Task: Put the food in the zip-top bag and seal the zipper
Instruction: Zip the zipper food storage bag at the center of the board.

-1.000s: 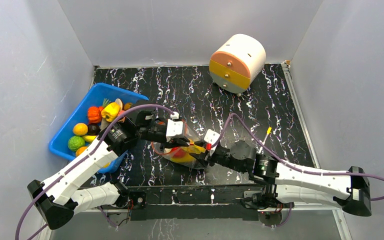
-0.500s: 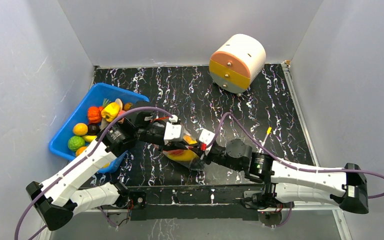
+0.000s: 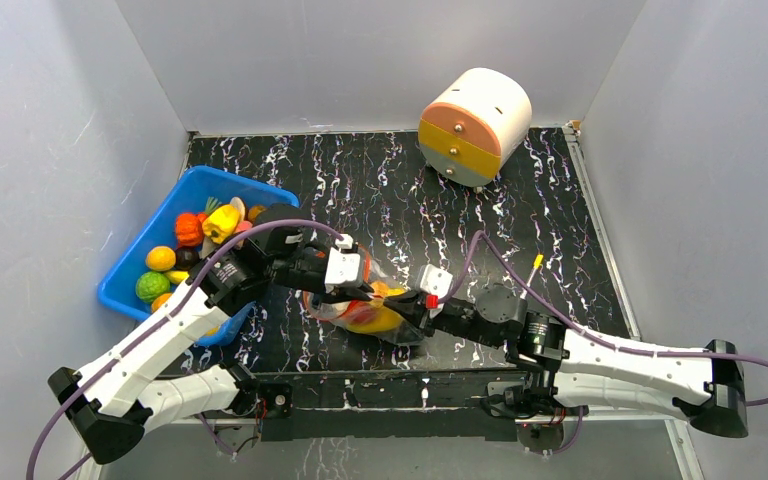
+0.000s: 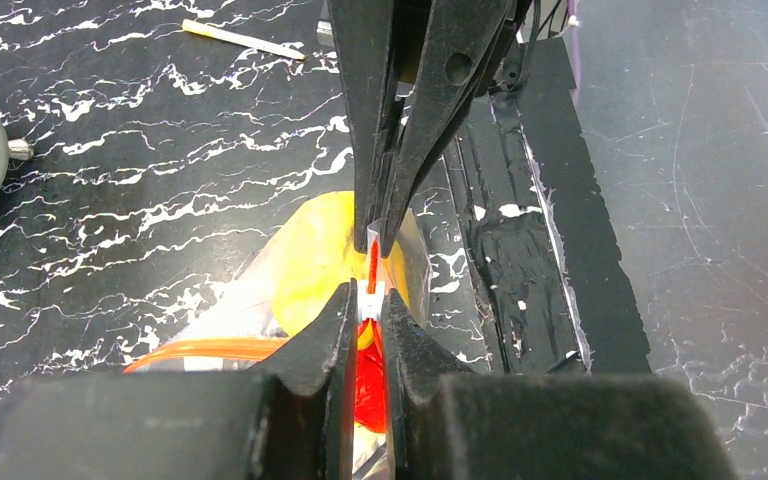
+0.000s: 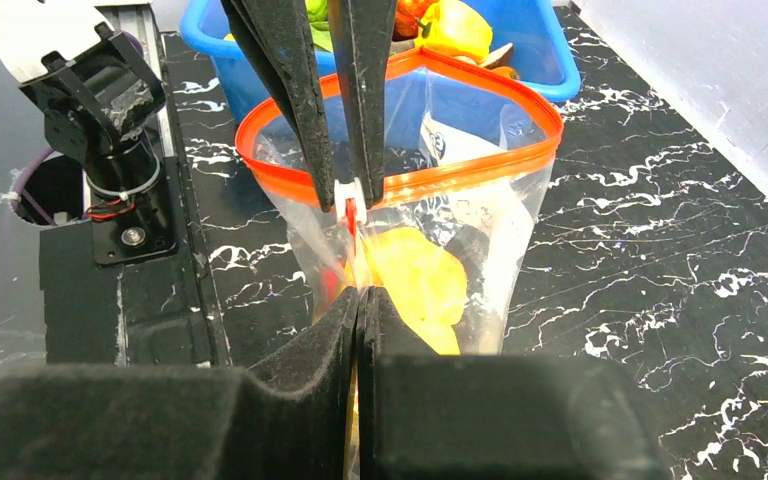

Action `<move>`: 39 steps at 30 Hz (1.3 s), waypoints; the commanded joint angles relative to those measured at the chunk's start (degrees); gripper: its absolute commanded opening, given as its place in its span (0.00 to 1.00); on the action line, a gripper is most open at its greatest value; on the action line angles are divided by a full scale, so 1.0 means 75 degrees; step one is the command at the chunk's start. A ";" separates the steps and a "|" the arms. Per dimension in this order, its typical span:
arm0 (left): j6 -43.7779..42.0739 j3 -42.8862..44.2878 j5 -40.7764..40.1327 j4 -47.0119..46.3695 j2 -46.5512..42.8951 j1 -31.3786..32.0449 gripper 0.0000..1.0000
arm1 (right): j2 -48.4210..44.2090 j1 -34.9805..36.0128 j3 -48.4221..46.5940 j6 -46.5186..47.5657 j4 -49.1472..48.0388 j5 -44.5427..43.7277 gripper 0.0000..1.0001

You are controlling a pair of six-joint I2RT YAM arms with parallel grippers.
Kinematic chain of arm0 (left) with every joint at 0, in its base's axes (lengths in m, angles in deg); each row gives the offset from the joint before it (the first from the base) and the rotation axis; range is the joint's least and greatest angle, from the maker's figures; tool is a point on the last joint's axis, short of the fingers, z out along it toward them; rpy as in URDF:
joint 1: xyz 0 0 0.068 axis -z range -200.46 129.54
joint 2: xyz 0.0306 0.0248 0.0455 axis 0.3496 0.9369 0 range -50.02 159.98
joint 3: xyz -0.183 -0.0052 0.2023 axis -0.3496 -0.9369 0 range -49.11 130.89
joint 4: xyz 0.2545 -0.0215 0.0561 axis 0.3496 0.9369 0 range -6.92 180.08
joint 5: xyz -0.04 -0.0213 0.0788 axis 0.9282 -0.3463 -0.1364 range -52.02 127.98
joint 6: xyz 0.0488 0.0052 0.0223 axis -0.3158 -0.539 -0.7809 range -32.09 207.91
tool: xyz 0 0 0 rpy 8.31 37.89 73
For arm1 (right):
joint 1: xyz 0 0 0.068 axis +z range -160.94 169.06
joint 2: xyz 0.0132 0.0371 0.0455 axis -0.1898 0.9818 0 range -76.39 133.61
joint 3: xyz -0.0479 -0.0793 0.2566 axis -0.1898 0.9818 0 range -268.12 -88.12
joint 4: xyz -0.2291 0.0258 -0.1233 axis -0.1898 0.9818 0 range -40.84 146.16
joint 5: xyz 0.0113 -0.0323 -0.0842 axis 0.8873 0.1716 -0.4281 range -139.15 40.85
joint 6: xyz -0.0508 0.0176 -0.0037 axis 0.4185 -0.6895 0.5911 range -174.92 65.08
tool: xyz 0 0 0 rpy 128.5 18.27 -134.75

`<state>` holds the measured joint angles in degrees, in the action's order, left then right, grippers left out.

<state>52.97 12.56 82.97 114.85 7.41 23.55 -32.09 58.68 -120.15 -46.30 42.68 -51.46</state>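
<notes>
While both arms reach in over the near middle of the counter point(image 3: 580, 200), the zip-top bag point(image 3: 348, 310) sits between them, just right of the blue bin point(image 3: 170, 205). Left claw point(image 4: 365, 300): jaws nearly together, pinching the orange-red zipper point(image 5: 460, 178) at the point where the strip's two sides meet. Right claw point(image 5: 359, 298): jaws fully closed on the same strip, at its end nearest the right arm. The two sets of fingertips face each other, close but not touching, with a short run of zipper stretched edge-on between them. Beyond the left claw, the right wrist view shows the rest of the mouth standing open as a wide orange-red loop, and a white label patch point(image 5: 442, 145) is visible through the clear plastic. Food in the bag: a yellow piece point(image 5: 415, 275) fills most of the lower part, and a red piece point(image 4: 368, 370) lies beside it under the left claw; other contents cannot be made out. Food in the bin: an orange piece point(image 3: 188, 228), a yellow piece point(image 3: 222, 222), a green piece point(image 3: 152, 287) and several more. Far right of the counter: a round cream drawer unit point(image 3: 475, 120) with orange and yellow fronts. A thin yellow-tipped stick point(image 3: 537, 263) lies well apart from the bag, to its right.
</notes>
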 commanded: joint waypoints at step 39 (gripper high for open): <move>-0.0313 0.0038 0.0278 0.0296 -0.0169 -0.0044 0.00 | 0.0406 -0.0049 -0.0957 -0.0132 -0.0335 0.0386 0.00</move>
<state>52.44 11.84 84.44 115.79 7.19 23.46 -26.63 58.62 -125.39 -47.70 43.20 -47.48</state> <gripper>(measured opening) 0.073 0.033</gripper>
